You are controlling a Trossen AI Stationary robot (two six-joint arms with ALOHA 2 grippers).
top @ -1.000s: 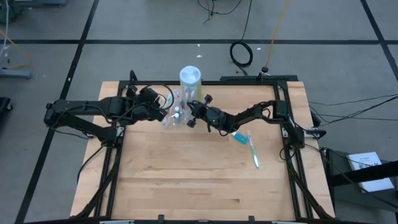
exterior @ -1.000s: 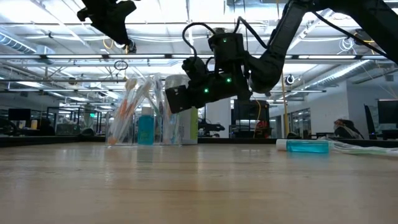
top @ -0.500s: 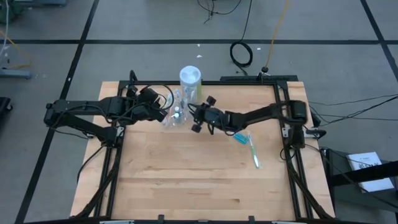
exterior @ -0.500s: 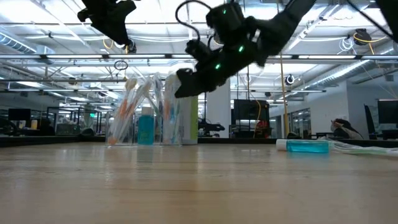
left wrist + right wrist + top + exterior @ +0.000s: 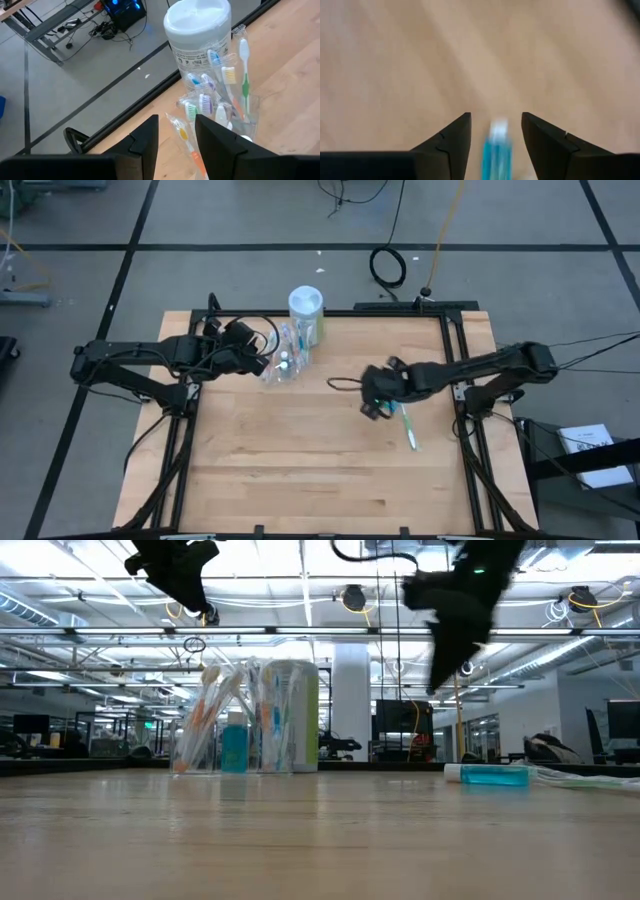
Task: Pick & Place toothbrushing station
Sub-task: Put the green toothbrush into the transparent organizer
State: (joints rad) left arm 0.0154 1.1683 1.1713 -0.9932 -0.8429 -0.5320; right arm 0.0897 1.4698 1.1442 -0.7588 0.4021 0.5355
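Observation:
A clear plastic cup full of wrapped pastel toothbrushes and a teal tube stands at the table's far middle. My left gripper hovers open above and just left of it, touching nothing. A teal toothpaste tube and a wrapped toothbrush lie flat on the wood at the right. My right gripper hangs open above that tube, well clear of the table, with the tube showing beyond the gap between its fingers.
A white-capped canister with a green label stands right behind the cup, touching or nearly touching it. Black frame rails run along the table's left and right sides. A coiled cable lies on the floor beyond the far edge.
My right gripper has drawn away from the cup, risen, and swung toward the table's right and near side, ending above the teal tube. The cup, canister, tube and toothbrush have stayed where they were.

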